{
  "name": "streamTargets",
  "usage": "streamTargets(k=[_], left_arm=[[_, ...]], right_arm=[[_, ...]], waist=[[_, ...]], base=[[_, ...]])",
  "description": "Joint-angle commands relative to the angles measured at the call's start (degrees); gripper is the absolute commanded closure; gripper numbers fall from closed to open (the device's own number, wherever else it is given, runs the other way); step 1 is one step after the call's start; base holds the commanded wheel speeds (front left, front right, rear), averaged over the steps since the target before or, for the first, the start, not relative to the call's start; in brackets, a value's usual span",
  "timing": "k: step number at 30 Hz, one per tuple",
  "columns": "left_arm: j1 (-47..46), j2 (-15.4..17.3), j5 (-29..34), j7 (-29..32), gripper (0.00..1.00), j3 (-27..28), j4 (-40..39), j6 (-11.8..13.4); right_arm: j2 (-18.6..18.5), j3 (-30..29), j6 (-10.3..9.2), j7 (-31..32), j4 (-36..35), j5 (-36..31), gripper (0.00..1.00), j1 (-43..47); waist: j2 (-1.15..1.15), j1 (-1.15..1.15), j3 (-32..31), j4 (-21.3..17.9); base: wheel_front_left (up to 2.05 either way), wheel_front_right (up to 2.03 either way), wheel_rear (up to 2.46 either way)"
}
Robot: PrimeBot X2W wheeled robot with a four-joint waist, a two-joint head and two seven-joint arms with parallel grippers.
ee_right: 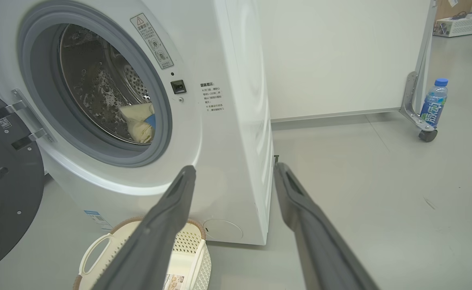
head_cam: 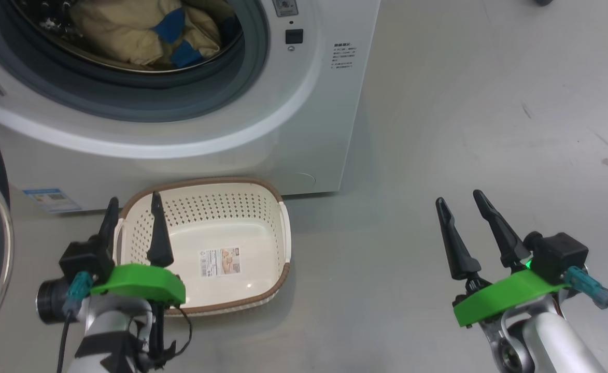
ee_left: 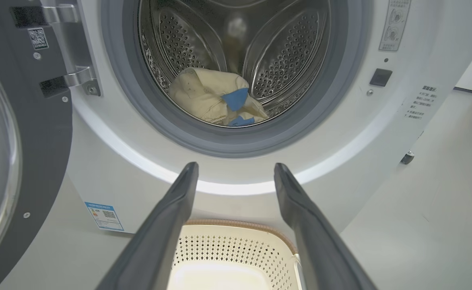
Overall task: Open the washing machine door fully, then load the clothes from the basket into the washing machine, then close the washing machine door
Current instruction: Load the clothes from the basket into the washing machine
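Floor (head_cam: 464, 103): smooth pale grey, slightly glossy, a few dark scuffs (head_cam: 605, 162) toward 3 o'clock in head view. Right wrist view, 1 to 2 o'clock: white partition (ee_right: 340, 56) on a castor wheel (ee_right: 427, 135). Blue-capped plastic bottle (ee_right: 434, 102) upright just beside it.

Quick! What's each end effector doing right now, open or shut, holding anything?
Left end effector: open, holding nothing.
Right end effector: open, holding nothing.

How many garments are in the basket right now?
0. The basket holds just its label; the clothes lie piled in the washing machine drum. The left end effector hides a sliver.
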Motion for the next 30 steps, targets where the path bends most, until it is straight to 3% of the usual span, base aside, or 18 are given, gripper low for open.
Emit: streamTargets(k=[1,10,14,30], left_arm=[[0.5,0.57,0.06,-0.64,0.0,2.94,-3.34,0.35],[11.97,-0.59,0.56,-0.64,0.0,8.28,-13.02,-0.11],[14.0,-0.72,0.37,-0.64,0.0,9.1,-14.53,-0.77],[18.3,-0.76,-2.72,-0.64,0.0,8.5,-15.85,1.16]], right_arm=[[-0.99,0.82,-0.16,-0.37,-1.75,-0.57,0.0,0.08],[-1.02,0.95,-0.16,-0.37,-1.85,-0.61,0.0,0.25],[-1.14,1.0,-0.16,-0.37,-1.75,-0.62,0.0,0.57],[-1.42,1.71,-0.16,-0.37,-1.19,-0.5,0.0,1.53]], waist=[[0.0,0.0,-0.39,0.09],[0.0,0.0,-1.64,0.12],[0.0,0.0,-2.41,0.17],[0.0,0.0,-6.35,-1.04]], base=[[0.0,0.0,0.0],[0.0,0.0,0.0],[0.0,0.0,0.0],[0.0,0.0,0.0]])
